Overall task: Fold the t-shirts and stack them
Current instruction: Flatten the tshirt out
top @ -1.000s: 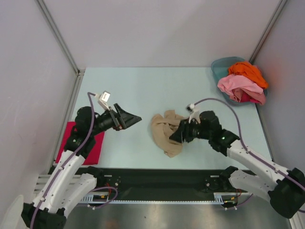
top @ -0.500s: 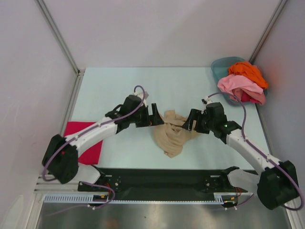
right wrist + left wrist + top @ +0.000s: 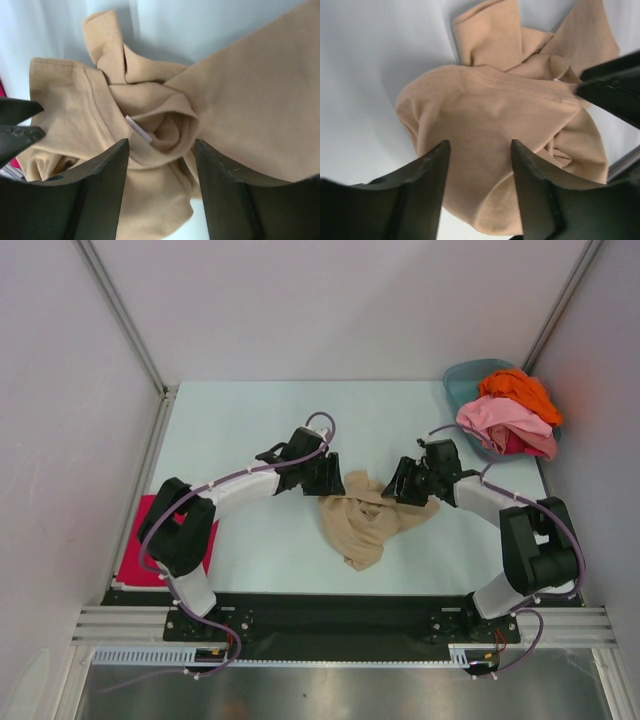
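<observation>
Both arms are poised over the crumpled tan t-shirt, about to take hold and spread it.

Top view: the tan t-shirt (image 3: 362, 525) lies bunched mid-table (image 3: 250, 420), nearer the front edge. The left gripper (image 3: 333, 478) is at its far-left side and the right gripper (image 3: 402, 483) at its far-right side. A magenta-red t-shirt (image 3: 140, 540) sits by the front-left corner, and orange (image 3: 518, 390) and pink (image 3: 500, 420) t-shirts fill the basin (image 3: 458, 380) at the far-right corner.
Left wrist view: the fingers (image 3: 427, 170) are spread with cloth under the gap and nothing pinched. A good grip would probably take the stitched edge (image 3: 510, 84) alone, one layer only.
Right wrist view: the fingers (image 3: 100, 180) are likewise spread over a twisted knot around the white label (image 3: 138, 129). Closing on the knot risks dragging the whole bundle, so a free edge looks better, then drawing both arms apart evenly.
</observation>
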You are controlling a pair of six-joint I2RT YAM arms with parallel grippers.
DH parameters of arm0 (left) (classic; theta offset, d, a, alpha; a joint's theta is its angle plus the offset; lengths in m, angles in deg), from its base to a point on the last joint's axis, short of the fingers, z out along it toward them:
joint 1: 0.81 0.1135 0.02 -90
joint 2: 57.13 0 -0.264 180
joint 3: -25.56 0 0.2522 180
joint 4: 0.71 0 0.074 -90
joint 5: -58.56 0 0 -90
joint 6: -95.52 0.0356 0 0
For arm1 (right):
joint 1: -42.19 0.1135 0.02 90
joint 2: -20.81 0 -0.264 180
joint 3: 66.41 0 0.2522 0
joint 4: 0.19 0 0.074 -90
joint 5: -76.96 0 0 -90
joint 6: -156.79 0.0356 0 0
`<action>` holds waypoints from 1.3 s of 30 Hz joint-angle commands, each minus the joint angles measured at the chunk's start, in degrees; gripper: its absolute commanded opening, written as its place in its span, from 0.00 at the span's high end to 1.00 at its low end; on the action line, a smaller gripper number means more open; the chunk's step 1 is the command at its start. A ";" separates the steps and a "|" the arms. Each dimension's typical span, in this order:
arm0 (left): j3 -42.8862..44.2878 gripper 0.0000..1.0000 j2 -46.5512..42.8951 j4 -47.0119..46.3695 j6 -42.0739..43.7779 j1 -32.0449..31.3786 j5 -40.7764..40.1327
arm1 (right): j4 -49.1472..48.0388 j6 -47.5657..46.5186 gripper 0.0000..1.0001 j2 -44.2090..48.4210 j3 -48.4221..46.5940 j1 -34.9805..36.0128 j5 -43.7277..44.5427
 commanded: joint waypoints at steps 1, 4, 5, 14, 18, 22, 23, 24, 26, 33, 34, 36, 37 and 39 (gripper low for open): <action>0.17 0.45 -0.21 -3.72 0.26 -0.25 5.02 | -5.71 1.19 0.45 -3.37 -1.80 -0.35 -4.81; -1.24 0.59 -1.17 -5.74 -0.88 -0.34 7.57 | -7.65 1.90 0.56 -5.39 -1.71 -0.53 -6.66; -1.41 0.63 -1.61 -6.09 -0.97 -0.34 8.27 | -8.09 2.07 0.59 -5.66 -1.88 -0.70 -7.19; 7.71 1.00 -5.30 -5.40 -1.68 -0.34 15.14 | -7.48 3.40 1.00 3.55 -8.82 -3.25 -6.24; 14.91 1.00 -12.22 -4.08 -0.19 -0.34 14.08 | -3.71 -0.38 1.00 10.85 -17.77 -4.22 -2.80; 20.55 1.00 -18.21 -3.90 1.48 -0.34 13.55 | -2.47 -4.24 1.00 16.92 -26.63 -6.84 0.45; 21.60 1.00 -19.27 -4.86 1.83 -0.34 13.99 | -2.03 -4.69 1.00 19.02 -28.67 -7.55 1.85; 23.61 1.00 -20.32 -5.73 2.19 -0.34 15.73 | -1.33 -5.22 1.00 19.91 -31.13 -8.17 2.38; 26.43 1.00 -22.79 -8.89 2.02 -0.42 19.86 | -2.02 -6.18 1.00 23.32 -36.93 -10.09 4.48; 37.24 1.00 -24.82 -13.30 -1.58 -2.97 29.37 | -8.00 -10.49 1.00 29.93 -50.65 -10.63 8.72; 37.95 1.00 -24.99 -13.39 -1.85 -3.49 29.98 | -8.61 -10.41 1.00 30.11 -51.54 -10.63 8.72; 38.58 1.00 -26.22 -13.48 -2.64 -3.59 29.56 | -11.86 -8.58 1.00 29.76 -52.69 -10.63 7.32; 38.31 1.00 -26.83 -13.30 -2.64 -3.59 27.72 | -12.74 -7.78 1.00 28.63 -52.86 -10.63 6.44; 38.31 1.00 -28.93 -10.33 -0.89 -3.50 23.60 | -15.64 -4.45 1.00 27.04 -52.08 -10.63 3.63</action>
